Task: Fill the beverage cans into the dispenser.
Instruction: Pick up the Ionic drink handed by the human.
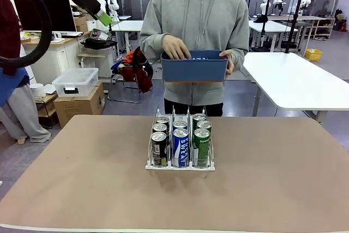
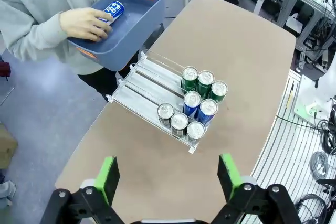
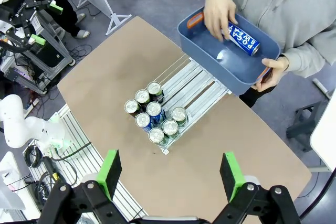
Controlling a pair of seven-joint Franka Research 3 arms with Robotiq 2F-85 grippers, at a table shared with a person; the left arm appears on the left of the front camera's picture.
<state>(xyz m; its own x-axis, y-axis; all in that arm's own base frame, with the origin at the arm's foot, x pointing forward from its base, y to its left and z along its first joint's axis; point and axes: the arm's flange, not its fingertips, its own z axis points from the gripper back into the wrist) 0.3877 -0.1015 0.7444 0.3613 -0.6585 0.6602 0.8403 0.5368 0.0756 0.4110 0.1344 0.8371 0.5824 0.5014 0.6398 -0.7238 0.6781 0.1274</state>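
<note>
My left jaws and right jaws both wide open, empty. Filling underway: person's hand (image 3: 218, 11) on blue can (image 3: 242, 36) in bin (image 1: 194, 69). Next, likely: drop it into rack (image 1: 180, 166) middle lane, behind loaded cans (image 1: 180, 140).

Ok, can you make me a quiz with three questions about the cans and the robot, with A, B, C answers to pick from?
1. Where is the lying blue-and-white drink can that is not in the rack?
A) on the floor
B) in the blue plastic bin that the person holds
C) in the robot's grip

2. How many slim drink cans stand in the clear-and-white wire-divided rack?
A) five
B) eight
C) eleven

3. What are the robot's green-padded jaws doing?
A) standing open and empty
B) shut on a green can
C) shut on the bin

Answers:
1 B: the person's hand rests on it inside the bin.
2 B: three black, two blue and three green cans.
3 A: both pairs gape wide with nothing between them.
</note>
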